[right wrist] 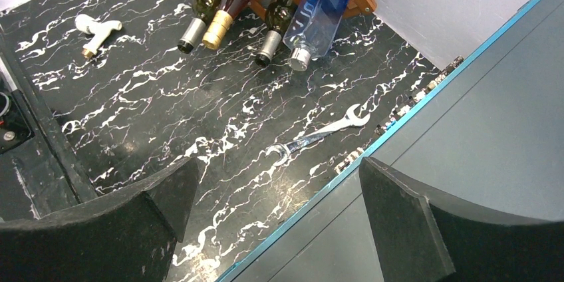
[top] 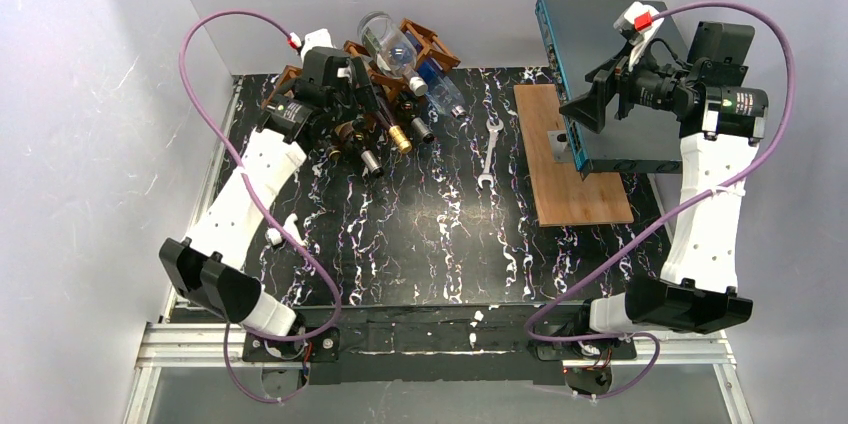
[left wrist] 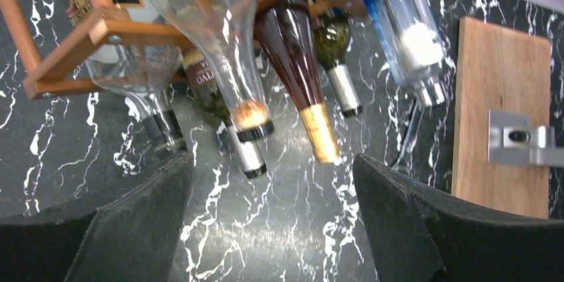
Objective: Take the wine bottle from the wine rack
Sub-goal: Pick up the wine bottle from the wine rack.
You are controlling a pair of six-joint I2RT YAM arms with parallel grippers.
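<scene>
Left gripper [left wrist: 273, 165] spread wide, empty, over the black marbled table [left wrist: 279, 242]. Just ahead, bottle necks pointing toward it; gold-capped wine bottle [left wrist: 296, 56] nearest the gap, lying in the wine rack [left wrist: 100, 29], tilted neck-down. Right gripper [right wrist: 277, 169] likewise wide apart, empty, above a dark teal-edged box [right wrist: 479, 109].

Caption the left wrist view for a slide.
Open left claw faces bottle necks poking from the wine rack over a black marbled table, wooden board at right.
</scene>
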